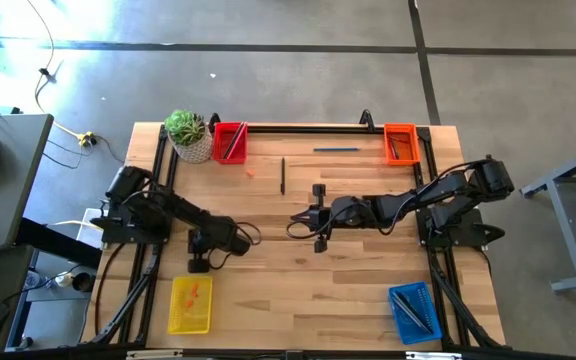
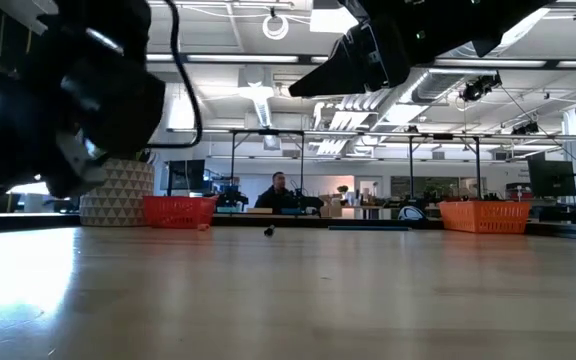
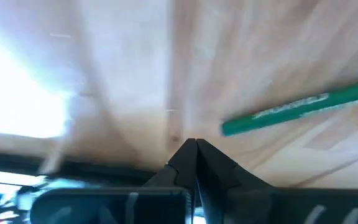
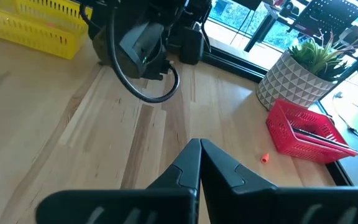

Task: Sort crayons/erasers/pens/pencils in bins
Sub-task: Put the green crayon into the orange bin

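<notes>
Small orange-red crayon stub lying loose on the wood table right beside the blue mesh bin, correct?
Wrong bin. The small orange-red crayon stub lies loose on the wood table beside the red mesh bin, as the right wrist view shows.

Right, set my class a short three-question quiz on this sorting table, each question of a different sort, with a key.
1. True or false: the red bin stands beside the potted plant.
2. Which bin sits at the table corner nearest the left gripper? A) blue bin B) yellow bin C) orange bin
3. Fill in: the right gripper hangs over the middle of the table with its fingers ____.

Key
1. True.
2. B; the yellow bin lies just past that gripper, at the near left corner.
3. Shut; the right wrist view shows the two dark fingers pressed together with nothing between them. A small orange crayon still lies loose near the red bin.
</notes>
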